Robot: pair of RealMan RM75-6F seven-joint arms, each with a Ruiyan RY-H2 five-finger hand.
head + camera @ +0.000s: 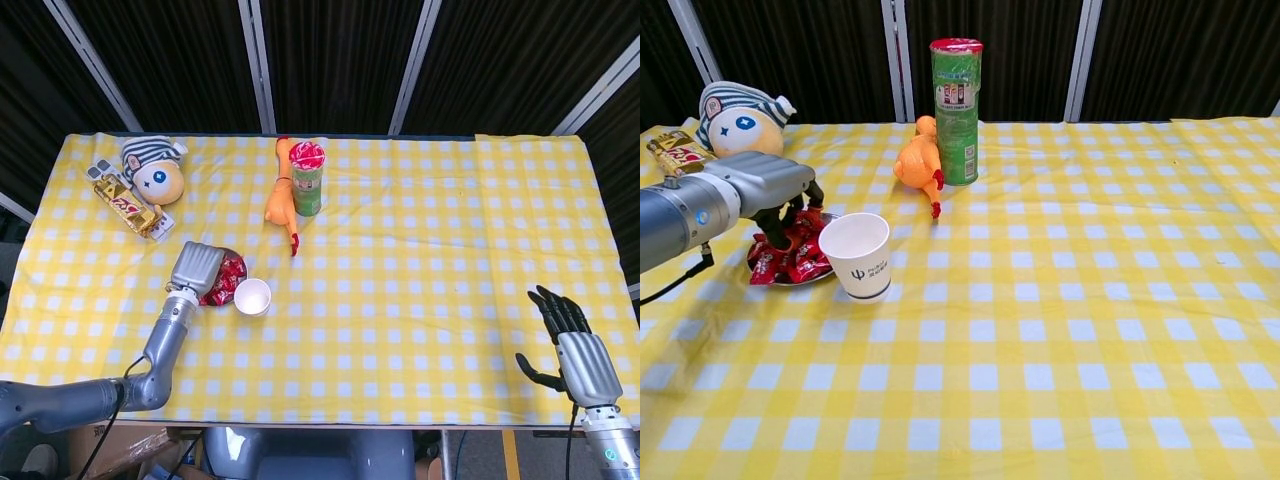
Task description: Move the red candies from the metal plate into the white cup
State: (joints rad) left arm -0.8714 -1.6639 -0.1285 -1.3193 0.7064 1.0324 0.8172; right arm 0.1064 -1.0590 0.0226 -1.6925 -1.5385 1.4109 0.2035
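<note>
From the head view I see my left hand (197, 268) hanging over the left part of the metal plate (238, 258), covering much of it; the red candies (230, 275) show to its right, piled on the plate. The white cup (252, 296) stands upright just beside the plate, on its right. From up here I cannot tell whether the fingers have hold of anything. My right hand (578, 355) sits well apart at the table's near right corner, fingers spread and holding nothing. Further back are a green can (308, 178), a rubber chicken (282, 200), a plush toy (154, 173) and a snack bar (130, 209).

In the chest view the left hand (775, 188) is above the plate (822, 278), dark fingers (775, 229) pointing down into the candies (800, 255) and touching them. Whether a candy is pinched I cannot tell. The cup (858, 254) stands at the plate's right edge, its mouth open upward. The right hand is out of this view.
</note>
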